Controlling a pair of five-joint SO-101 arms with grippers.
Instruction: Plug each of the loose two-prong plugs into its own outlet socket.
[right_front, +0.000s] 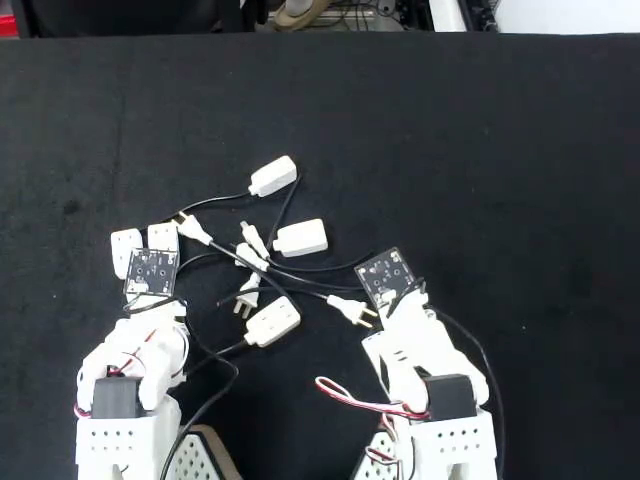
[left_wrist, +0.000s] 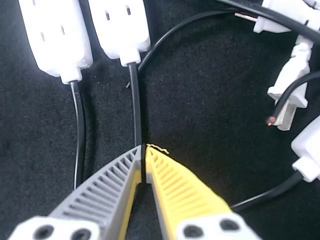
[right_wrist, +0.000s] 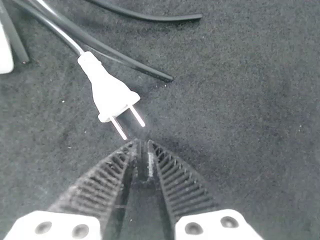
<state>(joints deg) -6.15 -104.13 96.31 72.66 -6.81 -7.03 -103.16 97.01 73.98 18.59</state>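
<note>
Loose plug (right_front: 347, 310) just below centre frame, lying crosswise, pointing right.
Right gripper (right_wrist: 142, 146) pinched shut, empty, just beside it; left gripper (left_wrist: 144, 150) clamps a cord (left_wrist: 135, 100).

1. This is a robotics lab or test bench, not a home: the table (right_front: 500, 150) is covered edge to edge in plain black cloth as a work surface.
2. Two small white arms (right_front: 135, 365) (right_front: 425, 350) stand side by side at its near edge, with bare circuit boards (right_front: 152, 270) and loose red-and-white wiring (right_front: 345, 393) exposed.
3. White plugs (right_front: 350, 311) and outlet sockets (right_front: 272, 176) lie scattered as practice pieces, and a black cord (left_wrist: 287, 100) ends in a cut tip.
4. Beyond the far edge lies a tangle of cables (right_front: 350, 15).
</note>
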